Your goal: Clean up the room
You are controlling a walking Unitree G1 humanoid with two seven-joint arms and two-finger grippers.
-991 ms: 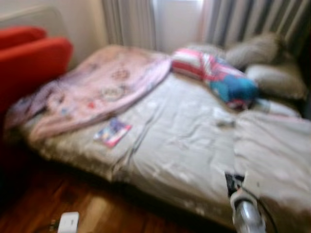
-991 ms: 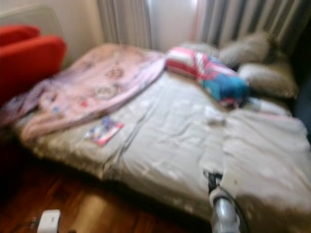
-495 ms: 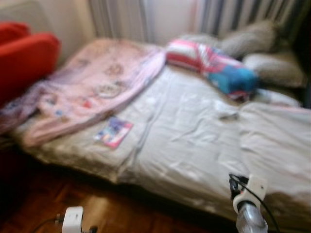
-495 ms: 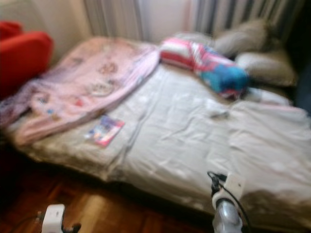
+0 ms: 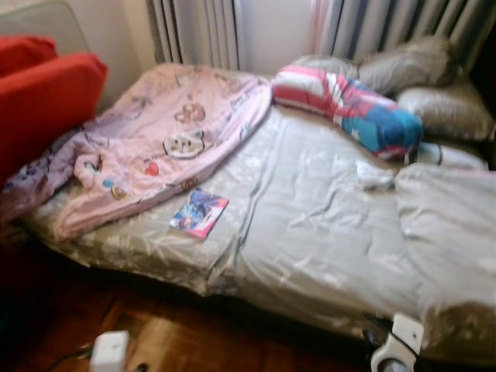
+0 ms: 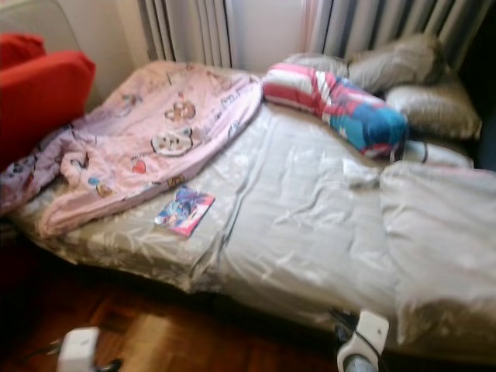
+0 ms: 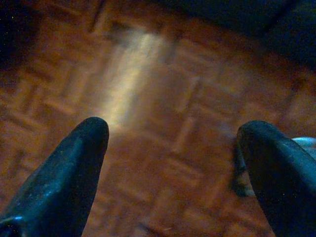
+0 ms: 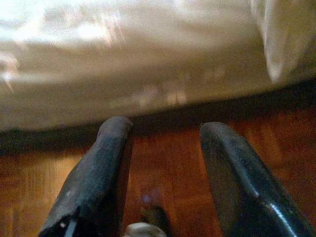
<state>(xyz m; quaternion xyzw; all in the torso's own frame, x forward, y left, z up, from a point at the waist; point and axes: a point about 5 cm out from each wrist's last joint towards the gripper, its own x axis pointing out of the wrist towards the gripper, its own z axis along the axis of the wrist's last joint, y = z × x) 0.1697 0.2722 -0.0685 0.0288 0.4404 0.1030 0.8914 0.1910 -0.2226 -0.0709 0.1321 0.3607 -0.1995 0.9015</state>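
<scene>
A bed [image 5: 325,232] with a shiny grey cover stands before me. A pink printed blanket [image 5: 155,147] lies crumpled over its left part. A small colourful booklet [image 5: 199,213] rests near the bed's front edge. A striped pink and blue bundle [image 5: 349,108] lies by the pillows [image 5: 434,93], and a small white item [image 5: 374,175] sits on the cover below it. My left gripper [image 7: 173,148] hangs open over the wooden floor [image 7: 163,98]. My right gripper [image 8: 163,148] is open, low by the bed's front edge, holding nothing.
A red armchair [image 5: 43,101] stands left of the bed. Grey curtains [image 5: 201,31] hang behind it. Wooden parquet floor [image 5: 194,341] runs along the bed's front. My arms' wrists show at the bottom edge, the left [image 5: 108,353] and the right [image 5: 395,349].
The whole view has shifted and sharpened as the camera moved; the bed now sits slightly lower and more centred. My right arm shows lower in the picture. Nothing on the bed has moved.
</scene>
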